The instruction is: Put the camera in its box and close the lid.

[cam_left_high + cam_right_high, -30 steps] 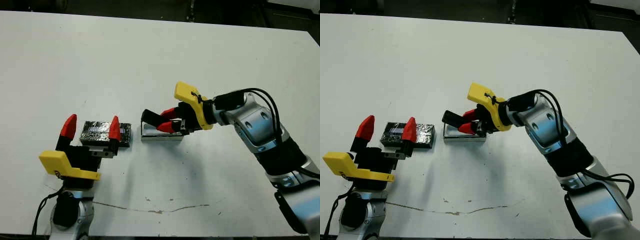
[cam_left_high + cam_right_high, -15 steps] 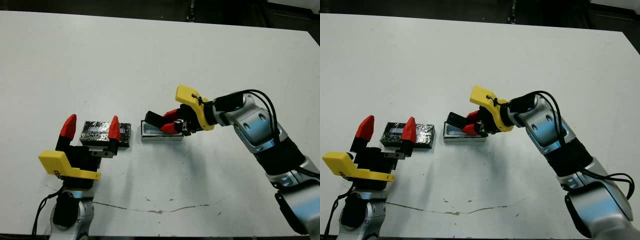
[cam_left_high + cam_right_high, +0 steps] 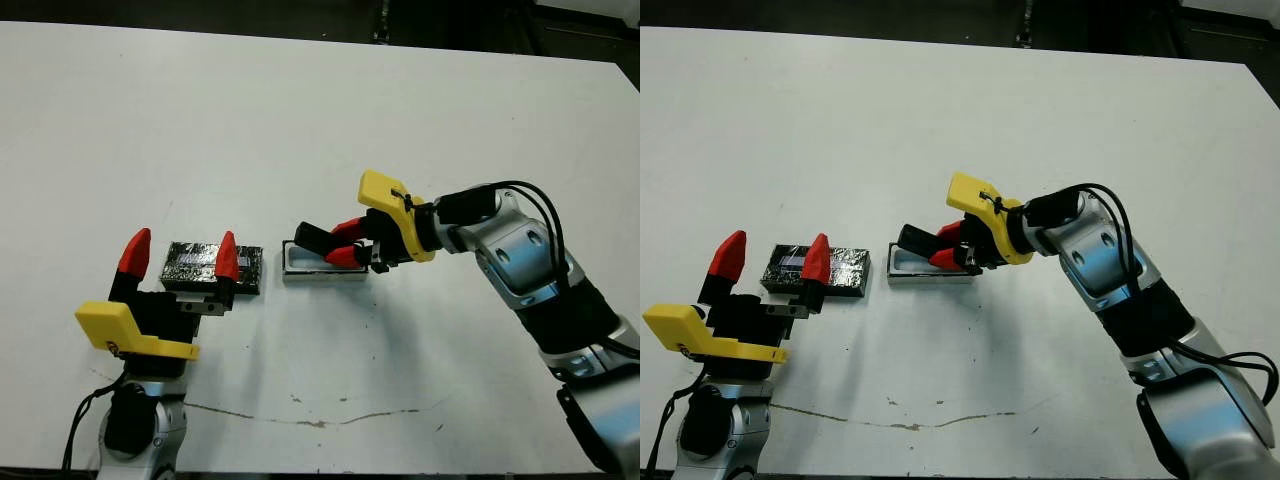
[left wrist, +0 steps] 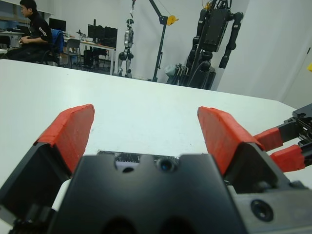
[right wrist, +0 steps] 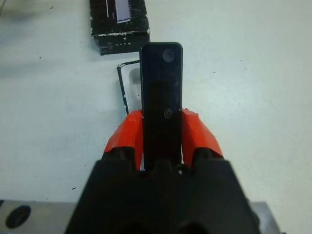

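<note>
Over the box [image 3: 322, 270], right gripper [image 3: 342, 243] pinches the camera [image 5: 161, 97], not yet seated. Left gripper [image 3: 178, 255] spread wide, empty, by the lid [image 3: 200, 262]; closing remains.

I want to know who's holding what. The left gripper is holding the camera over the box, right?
Not quite. It is the right gripper that holds the camera over the box, as the left eye view shows. The left gripper is open and holds nothing, near the lid.
</note>
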You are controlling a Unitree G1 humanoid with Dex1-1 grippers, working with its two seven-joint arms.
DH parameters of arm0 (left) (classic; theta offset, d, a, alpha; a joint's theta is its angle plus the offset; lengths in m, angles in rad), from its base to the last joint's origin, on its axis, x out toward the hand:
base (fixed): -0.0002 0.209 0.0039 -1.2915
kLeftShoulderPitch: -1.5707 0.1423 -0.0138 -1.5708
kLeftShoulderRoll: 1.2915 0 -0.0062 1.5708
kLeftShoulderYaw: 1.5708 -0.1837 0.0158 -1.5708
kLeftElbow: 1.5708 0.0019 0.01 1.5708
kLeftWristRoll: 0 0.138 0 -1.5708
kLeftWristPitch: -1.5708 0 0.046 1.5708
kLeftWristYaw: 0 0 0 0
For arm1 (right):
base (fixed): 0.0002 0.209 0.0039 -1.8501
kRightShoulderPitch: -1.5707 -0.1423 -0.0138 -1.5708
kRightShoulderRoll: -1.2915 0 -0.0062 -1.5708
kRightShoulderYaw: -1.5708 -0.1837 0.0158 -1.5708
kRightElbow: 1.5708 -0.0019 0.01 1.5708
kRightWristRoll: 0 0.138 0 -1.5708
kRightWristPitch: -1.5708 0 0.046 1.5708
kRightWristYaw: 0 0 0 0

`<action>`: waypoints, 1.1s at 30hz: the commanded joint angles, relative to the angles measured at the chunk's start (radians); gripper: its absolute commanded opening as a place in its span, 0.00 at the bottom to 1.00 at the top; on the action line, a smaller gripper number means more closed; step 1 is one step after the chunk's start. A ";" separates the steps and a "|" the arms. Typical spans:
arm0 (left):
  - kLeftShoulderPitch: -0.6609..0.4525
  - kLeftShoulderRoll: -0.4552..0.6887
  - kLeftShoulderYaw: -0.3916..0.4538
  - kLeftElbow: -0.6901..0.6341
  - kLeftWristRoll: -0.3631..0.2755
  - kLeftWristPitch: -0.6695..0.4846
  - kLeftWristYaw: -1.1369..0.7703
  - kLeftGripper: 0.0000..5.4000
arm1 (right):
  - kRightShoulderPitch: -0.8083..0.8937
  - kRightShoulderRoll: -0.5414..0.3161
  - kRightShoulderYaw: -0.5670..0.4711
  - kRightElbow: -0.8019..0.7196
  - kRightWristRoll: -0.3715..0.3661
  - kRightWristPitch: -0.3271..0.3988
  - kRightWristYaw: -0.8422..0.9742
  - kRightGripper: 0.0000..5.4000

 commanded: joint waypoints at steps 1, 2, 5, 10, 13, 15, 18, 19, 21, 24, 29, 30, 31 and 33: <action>0.010 0.001 0.002 0.001 -0.005 0.002 -0.002 1.00 | 0.008 -0.043 0.012 0.001 -0.018 -0.017 0.029 0.31; 0.010 0.000 0.002 0.002 -0.007 -0.001 -0.003 1.00 | 0.010 -0.045 0.012 0.004 -0.019 -0.024 0.030 0.31; 0.009 0.004 0.004 0.008 0.000 -0.010 -0.005 1.00 | 0.010 -0.050 0.013 0.018 -0.025 -0.038 0.042 0.31; 0.008 0.007 0.003 0.008 0.004 -0.011 -0.006 1.00 | 0.010 -0.053 0.022 0.033 -0.035 -0.044 0.050 0.31; 0.009 0.003 0.002 0.005 -0.007 -0.004 -0.005 1.00 | 0.009 -0.056 0.035 0.035 -0.048 -0.046 0.048 0.31; 0.009 0.005 0.002 0.005 -0.005 -0.006 -0.005 1.00 | 0.010 -0.058 0.042 0.034 -0.055 -0.049 0.044 0.31; 0.007 0.008 0.005 0.013 -0.009 -0.019 -0.013 1.00 | 0.011 -0.061 0.046 0.030 -0.063 -0.055 0.043 0.31; 0.007 0.006 0.006 0.015 -0.014 -0.022 -0.015 1.00 | 0.012 -0.061 0.047 0.029 -0.066 -0.060 0.043 0.31; 0.008 0.004 0.006 0.012 -0.011 -0.017 -0.013 1.00 | 0.014 -0.063 0.048 0.029 -0.070 -0.066 0.043 0.31; 0.009 0.002 0.004 0.007 -0.006 -0.011 -0.007 1.00 | 0.011 -0.068 0.056 0.029 -0.082 -0.070 0.043 0.31; 0.008 0.001 0.004 0.010 -0.009 -0.015 -0.010 1.00 | 0.009 -0.071 0.062 0.041 -0.091 -0.099 0.054 0.31; 0.009 0.000 0.004 0.009 -0.012 -0.013 -0.010 1.00 | 0.010 -0.072 0.062 0.043 -0.094 -0.104 0.054 0.31; 0.010 -0.001 0.004 0.009 -0.014 -0.012 -0.010 1.00 | 0.010 -0.072 0.063 0.043 -0.095 -0.106 0.054 0.31; 0.008 0.003 0.004 0.012 -0.006 -0.017 -0.011 1.00 | 0.009 -0.075 0.065 0.043 -0.101 -0.103 0.054 0.31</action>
